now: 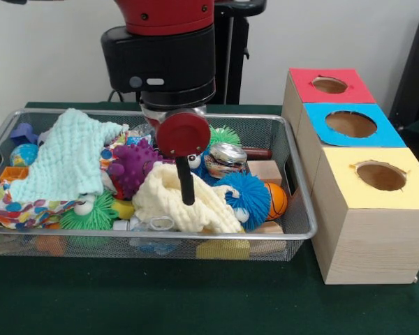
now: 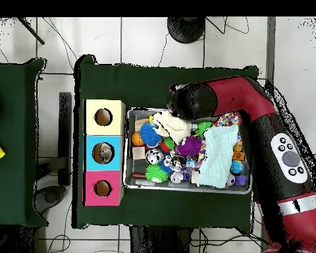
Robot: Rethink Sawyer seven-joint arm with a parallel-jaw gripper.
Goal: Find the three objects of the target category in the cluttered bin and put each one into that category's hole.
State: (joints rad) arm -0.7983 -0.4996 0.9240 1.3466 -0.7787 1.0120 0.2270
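Reaching down inside the bin (image 1: 293,230), the pincer (image 1: 187,183) touches the yellow cloth (image 1: 178,199); its grip cannot be told. Cloth may be snagged instead of a bottle (image 1: 150,225) just beside.

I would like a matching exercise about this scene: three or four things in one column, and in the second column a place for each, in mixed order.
Things:
1. silver can
2. yellow-topped box
3. mint green cloth
4. gripper

Places:
A. outside the bin, nearest the front camera in the row of three boxes
B. down on the pale yellow cloth in the bin
C. draped over toys at the bin's end farthest from the boxes
D. among the fuzzy balls, toward the bin's back wall in the front view

Pairs: 1-D, 2-A, 3-C, 4-B
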